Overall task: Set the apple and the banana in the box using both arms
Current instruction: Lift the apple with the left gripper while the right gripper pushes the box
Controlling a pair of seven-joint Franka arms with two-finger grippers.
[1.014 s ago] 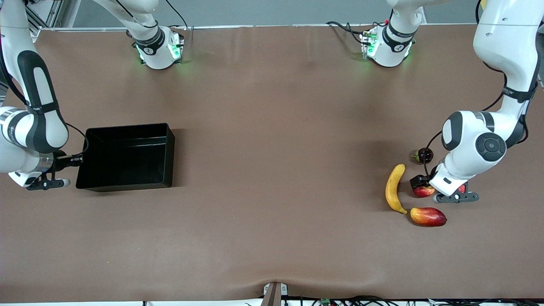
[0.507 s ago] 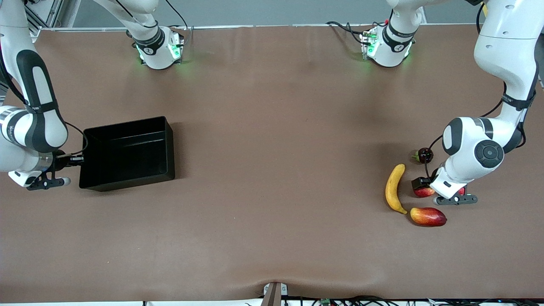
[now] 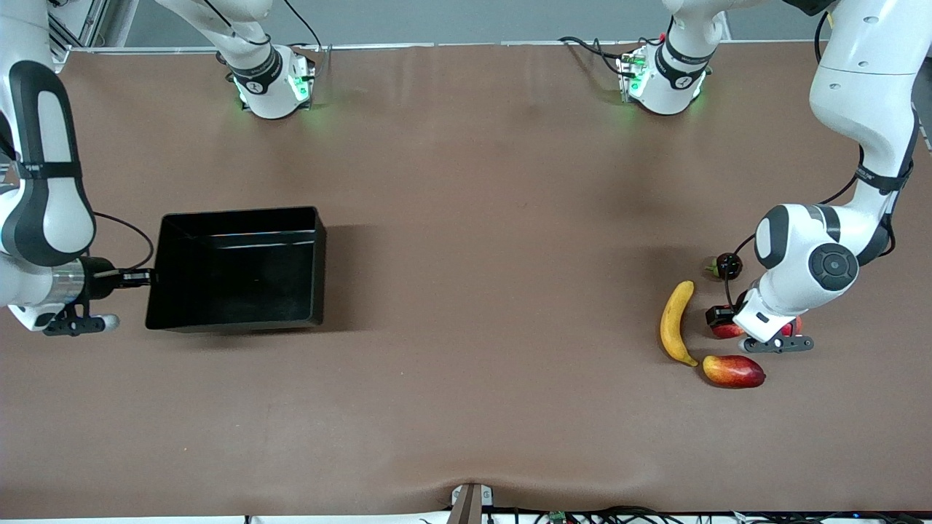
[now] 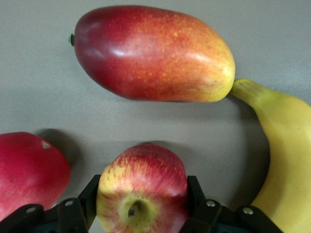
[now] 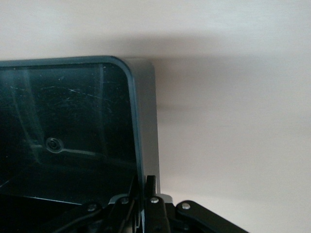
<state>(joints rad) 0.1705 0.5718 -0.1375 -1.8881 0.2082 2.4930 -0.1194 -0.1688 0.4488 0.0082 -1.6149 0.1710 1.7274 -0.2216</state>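
The apple [image 3: 725, 331] sits beside the banana [image 3: 676, 322] near the left arm's end of the table. My left gripper [image 3: 732, 325] is shut on the apple. In the left wrist view, its fingers [image 4: 193, 193] press both sides of the apple [image 4: 142, 191], with the banana [image 4: 286, 160] alongside. The black box [image 3: 318, 263] is near the right arm's end. My right gripper [image 3: 140, 276] is shut on the box's end wall. In the right wrist view the gripper [image 5: 144, 183] pinches the box's rim [image 5: 132, 102].
A red-yellow mango [image 3: 733, 370] lies nearer the camera than the apple and also shows in the left wrist view [image 4: 150, 53]. A larger red fruit [image 4: 26, 174] sits beside the apple, mostly hidden under the left arm. A small dark fruit [image 3: 727, 266] lies farther from the camera.
My right gripper has lifted the box and moved it a little toward the table's middle; it skewed, then squared up. The left arm has shifted slightly, with its gripper still at the apple.
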